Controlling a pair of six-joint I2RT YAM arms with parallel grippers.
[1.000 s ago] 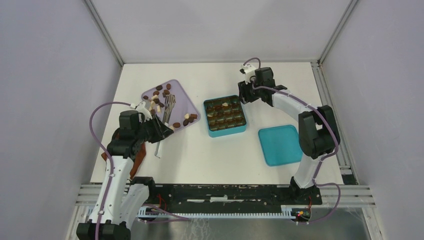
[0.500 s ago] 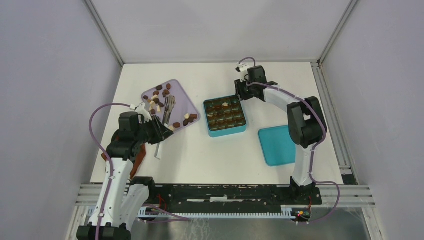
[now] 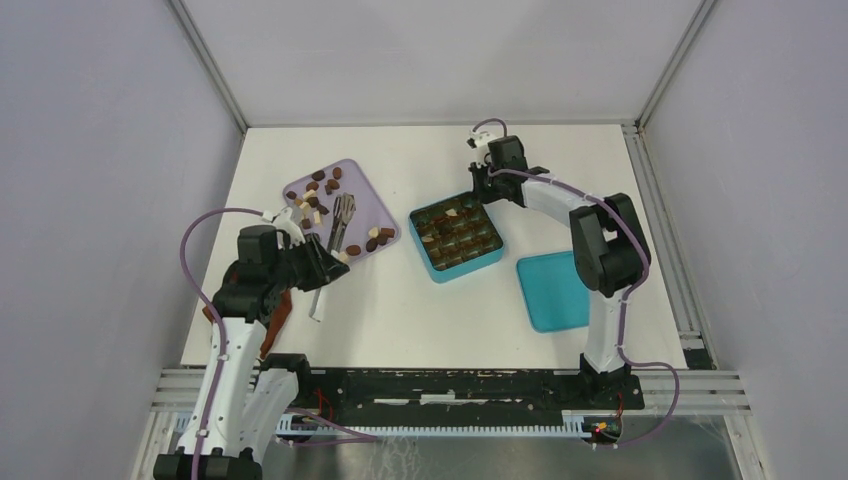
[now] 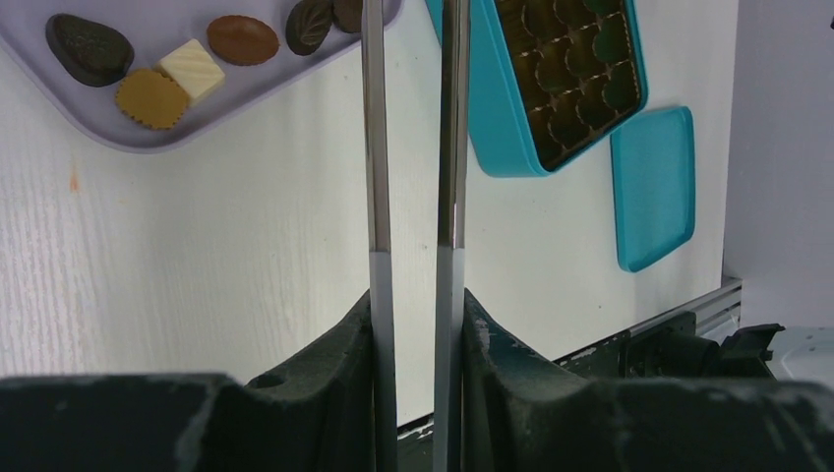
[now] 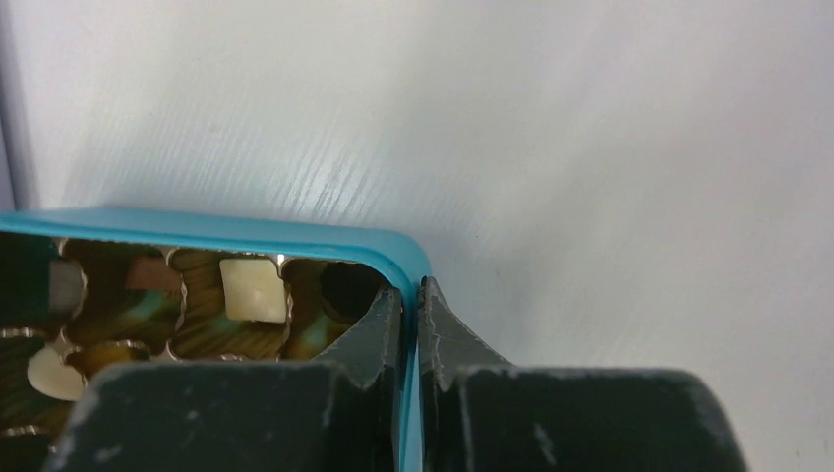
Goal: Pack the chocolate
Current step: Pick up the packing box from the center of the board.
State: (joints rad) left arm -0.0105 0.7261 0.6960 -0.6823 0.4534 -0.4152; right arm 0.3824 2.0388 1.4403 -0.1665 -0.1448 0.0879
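Clamping the teal box (image 5: 236,233) by its wall, right gripper (image 5: 411,290) is closed; left of it, left gripper (image 4: 418,307) grips tongs (image 4: 450,147).

teal lid (image 3: 560,290) near box (image 3: 470,265), tongs (image 3: 340,222) over tray (image 3: 373,198).

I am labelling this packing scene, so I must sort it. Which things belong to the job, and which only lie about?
In the job: chocolate, lilac tray, teal box pinched by the right gripper, tongs held by the left gripper.
Lying about: teal lid, reddish-brown cloth.
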